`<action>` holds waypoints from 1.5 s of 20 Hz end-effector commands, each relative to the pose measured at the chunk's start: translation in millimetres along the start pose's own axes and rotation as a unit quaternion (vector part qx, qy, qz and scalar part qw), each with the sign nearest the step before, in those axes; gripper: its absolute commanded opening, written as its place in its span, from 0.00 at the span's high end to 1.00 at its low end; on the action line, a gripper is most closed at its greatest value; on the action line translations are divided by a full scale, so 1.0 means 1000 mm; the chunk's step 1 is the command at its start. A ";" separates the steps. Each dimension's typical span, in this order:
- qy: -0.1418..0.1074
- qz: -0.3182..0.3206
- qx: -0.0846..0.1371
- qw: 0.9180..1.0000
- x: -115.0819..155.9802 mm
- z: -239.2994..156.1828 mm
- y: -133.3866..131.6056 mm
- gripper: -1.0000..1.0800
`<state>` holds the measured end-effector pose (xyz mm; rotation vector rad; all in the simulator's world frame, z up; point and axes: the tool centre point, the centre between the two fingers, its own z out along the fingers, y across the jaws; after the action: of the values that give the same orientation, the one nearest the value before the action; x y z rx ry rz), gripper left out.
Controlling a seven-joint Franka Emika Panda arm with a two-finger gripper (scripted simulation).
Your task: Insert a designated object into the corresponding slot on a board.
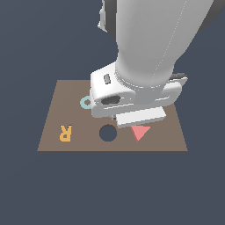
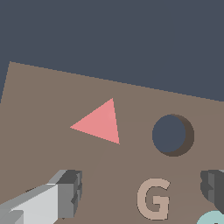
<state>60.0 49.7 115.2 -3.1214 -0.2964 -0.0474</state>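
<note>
In the wrist view the end effector stands wide, fingers well apart and holding nothing, with a tan letter G between them. Just beyond the fingers, the salmon-pink triangle lies flat, flush with the brown board, not touched by the end effector. Beside it sits the round dark hole. Farther off, the exterior view shows a yellow R and a teal ring.
</note>
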 end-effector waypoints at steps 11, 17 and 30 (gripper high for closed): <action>-0.014 -0.065 0.000 0.998 0.028 0.061 -0.040 0.04; -0.015 -0.072 0.000 0.997 0.031 0.066 -0.044 0.04; -0.015 -0.072 0.000 0.997 0.030 0.086 -0.044 1.00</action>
<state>83.9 99.5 30.7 -3.0983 -0.5202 0.0005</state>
